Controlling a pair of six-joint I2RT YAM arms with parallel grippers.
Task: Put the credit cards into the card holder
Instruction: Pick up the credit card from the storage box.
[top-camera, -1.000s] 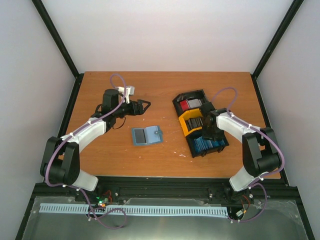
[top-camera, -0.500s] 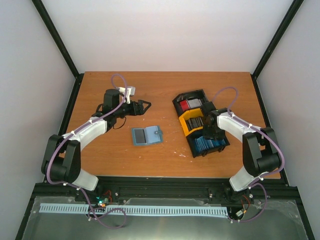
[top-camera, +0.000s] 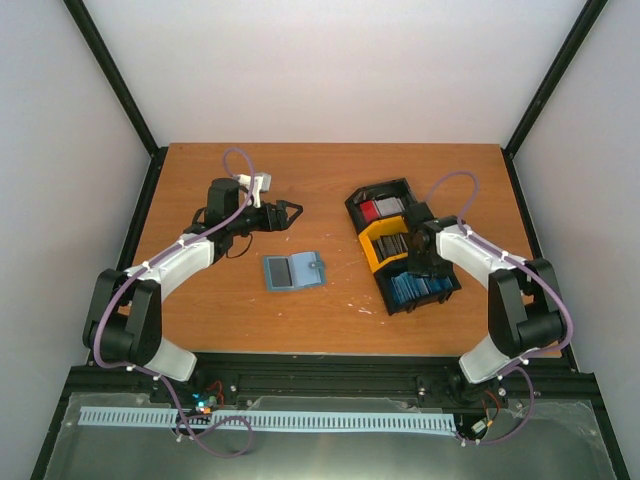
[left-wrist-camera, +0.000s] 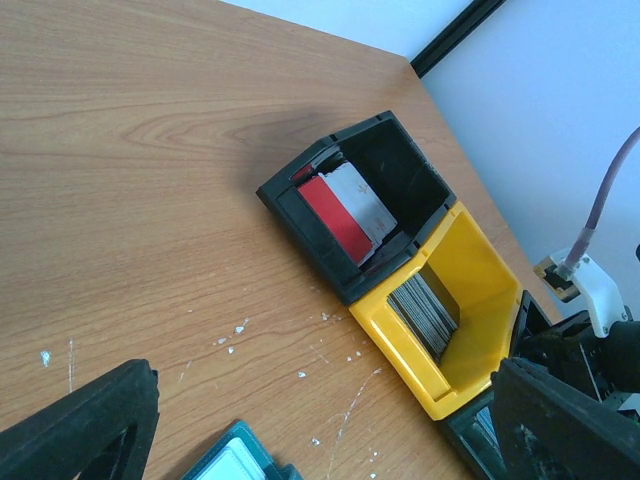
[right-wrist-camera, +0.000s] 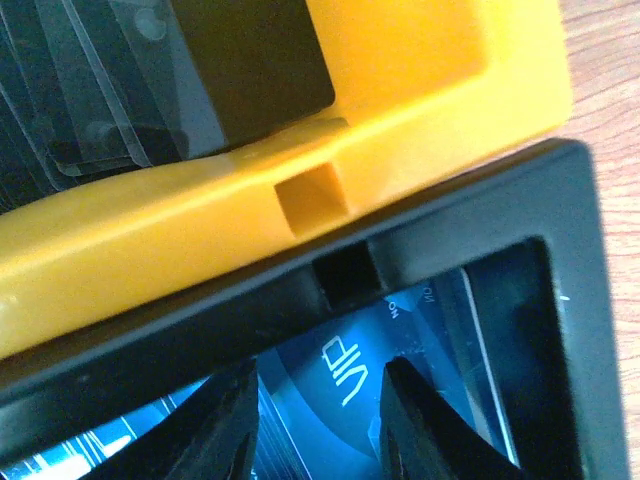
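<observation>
Barely started tbh. The card holder (top-camera: 294, 271) lies open on the tabletop (top-camera: 200, 300) between both sets of fingers, no card in it that I can see. Right fingers (right-wrist-camera: 225, 430) sit half-open, down among the blue cards (right-wrist-camera: 340, 370) in the tray (top-camera: 368, 252), gripping nothing. Left fingers (left-wrist-camera: 90, 430) gape wide, empty.

A table (top-camera: 330, 170) is carrying two things. The card holder (top-camera: 294, 271) is lying flat near the middle of the table, a little toward the near edge. Well apart to its right, a tray (top-camera: 368, 252) is sitting at a slant, running from the far middle toward the near right corner. Credit cards (left-wrist-camera: 345, 212) are leaning in its far compartment (left-wrist-camera: 400, 165), and more are standing in the middle compartment (left-wrist-camera: 470, 290) and the near compartment (right-wrist-camera: 565, 330). The left gripper (top-camera: 293, 212) is hanging behind the card holder, toward the far edge. The right gripper (right-wrist-camera: 320, 420) is reaching down into the near compartment, among the cards there.
</observation>
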